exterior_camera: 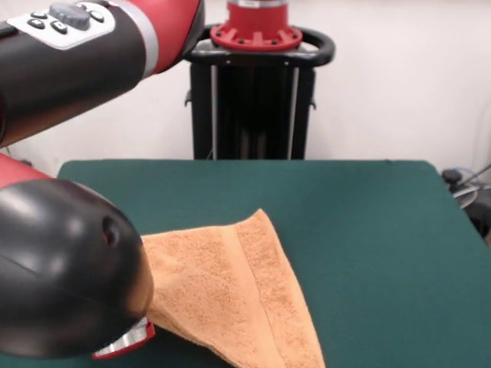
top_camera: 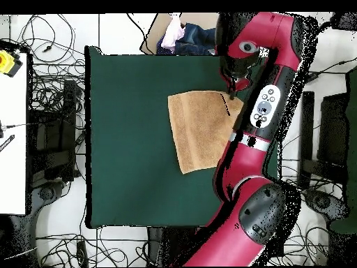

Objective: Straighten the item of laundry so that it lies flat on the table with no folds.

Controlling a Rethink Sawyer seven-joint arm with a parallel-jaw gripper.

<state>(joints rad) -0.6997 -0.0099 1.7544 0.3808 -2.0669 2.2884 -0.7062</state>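
The item of laundry, a peach terry towel [exterior_camera: 230, 291] [top_camera: 199, 129], lies on the green table [exterior_camera: 368, 230] [top_camera: 125, 139] with one corner held up by my gripper, and in the front view it narrows to a point. A woven band runs along its right side there. In the overhead view my gripper [top_camera: 226, 98] reaches down at the towel's right edge, near its upper corner. The lower end of that side is hidden under the red arm [top_camera: 258, 118]. In the front view a big black arm joint [exterior_camera: 61, 276] covers the towel's left part and the gripper does not show.
The black pedestal [exterior_camera: 253, 92] stands behind the table. Overhead, cables [top_camera: 56, 139] lie on the floor to the left, beside a white bench [top_camera: 14, 125] with a yellow object [top_camera: 7, 61]. Something blue and pale [top_camera: 178, 35] sits beyond the table's top edge.
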